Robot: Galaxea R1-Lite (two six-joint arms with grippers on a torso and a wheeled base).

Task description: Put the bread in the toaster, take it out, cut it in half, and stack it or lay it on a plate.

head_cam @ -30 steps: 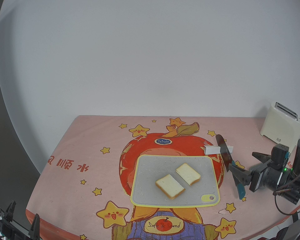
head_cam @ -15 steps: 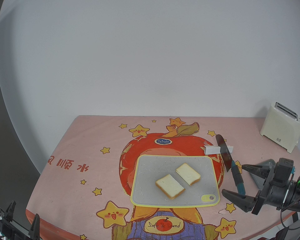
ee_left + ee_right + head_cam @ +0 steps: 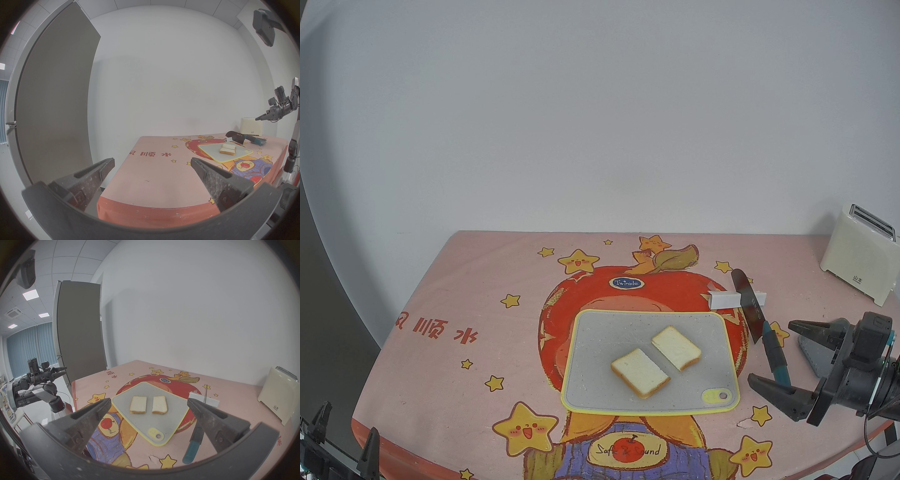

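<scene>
Withdrawing: right gripper (image 3: pixel 770 351), jaws spread wide and empty, has let go of the knife (image 3: pixel 760 328) it held by the handle a second ago and has backed toward the table's (image 3: pixel 487 300) near right edge, apparently lifted clear.

Knife: lying just beside the cutting board (image 3: pixel 594 350), blade propped on the white rest (image 3: pixel 725 300), unmoved.

Bread: near half (image 3: pixel 640 372) and far half (image 3: pixel 675 347), side by side on the board with a narrow gap between.

Left gripper (image 3: pixel 152 161): jaws parted, empty, off the near left corner.

Toaster (image 3: pixel 862 253): far right.

Judgement: cutting done, tool put away; plating the halves remains.
</scene>
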